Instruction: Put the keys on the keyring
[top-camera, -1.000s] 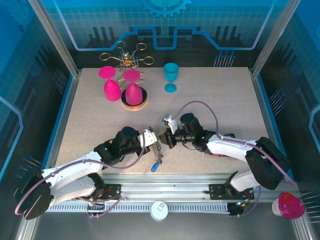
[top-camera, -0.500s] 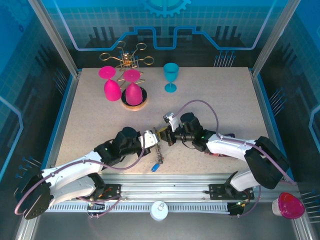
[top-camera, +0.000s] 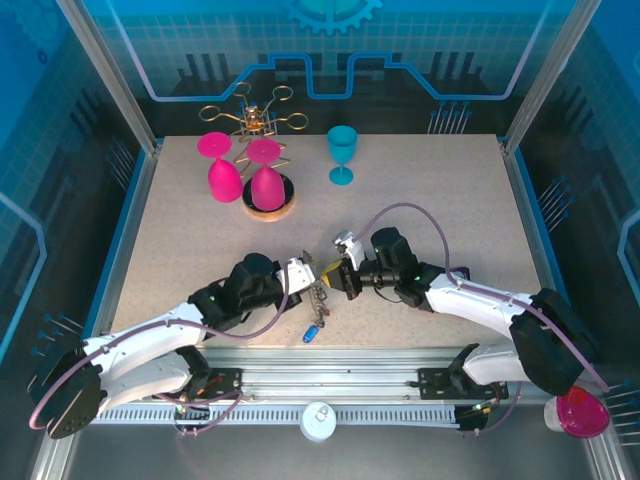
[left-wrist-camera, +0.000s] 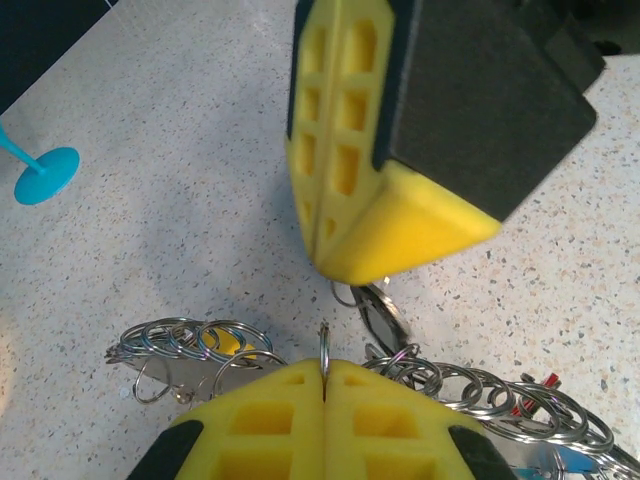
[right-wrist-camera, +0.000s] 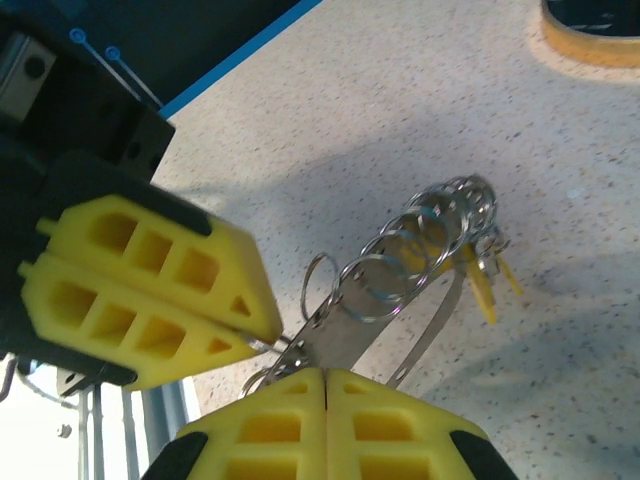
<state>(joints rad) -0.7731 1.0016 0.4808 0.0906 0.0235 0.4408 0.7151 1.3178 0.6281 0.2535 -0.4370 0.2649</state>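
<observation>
You're clamping the keyring (right-wrist-camera: 400, 270) between left hand (left-wrist-camera: 323, 375) and right hand (right-wrist-camera: 327, 378), both shut; threading next demands fine alignment.

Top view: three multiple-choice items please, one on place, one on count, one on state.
1. Where is the teal goblet?
A. far side, right of the pink goblets
B. at the near edge
C. between the arms

2. How many pink goblets stand by the rack?
A. one
B. two
C. four

3. How are the jaws of the left gripper and right gripper?
A. both open
B. both shut
C. left open, right shut

Key:
1 A, it stands far back, right of the pink ones.
2 B, two show there.
3 B, each wrist view shows pads pressed together, the left's on a ring of the keyring.
</observation>
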